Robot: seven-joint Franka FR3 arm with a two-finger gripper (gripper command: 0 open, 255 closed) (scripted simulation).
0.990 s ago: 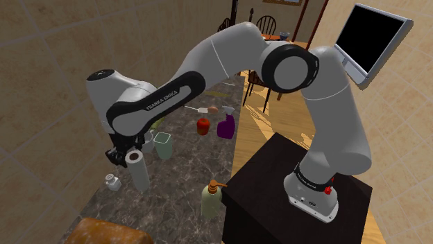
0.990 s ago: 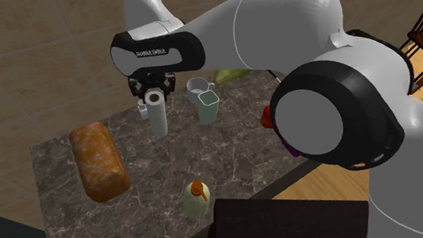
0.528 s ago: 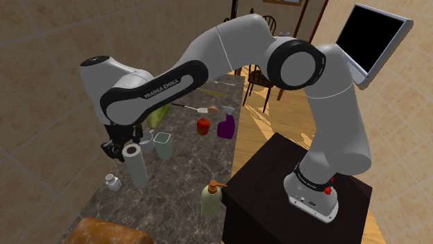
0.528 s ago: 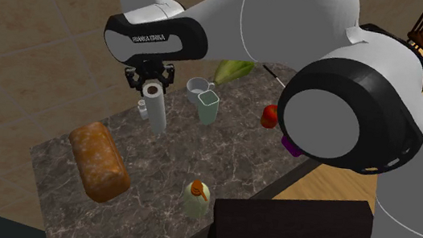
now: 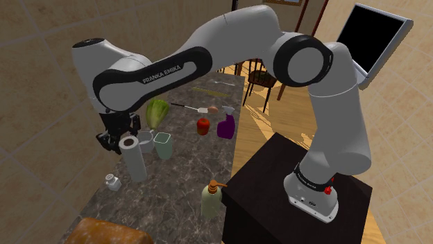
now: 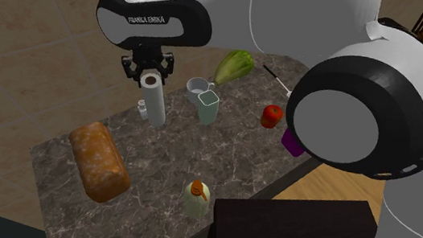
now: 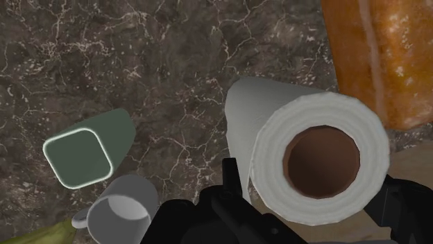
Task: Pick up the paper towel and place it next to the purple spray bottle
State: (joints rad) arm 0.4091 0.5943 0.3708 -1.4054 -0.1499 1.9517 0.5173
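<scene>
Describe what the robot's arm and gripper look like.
The arm is rounded white links with dark joints. A black band near the wrist carries white FRANKA EMIKA lettering. The gripper is all black, with two fingers. Its white base shows a small red dot.

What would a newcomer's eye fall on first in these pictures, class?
The big white arm arching over the dark marbled counter, its black gripper clasping the top of the paper towel. Next, the orange-brown bread loaf at the second exterior view's lower left, and the purple spray bottle near the counter's edge in the shoulder view.
</scene>
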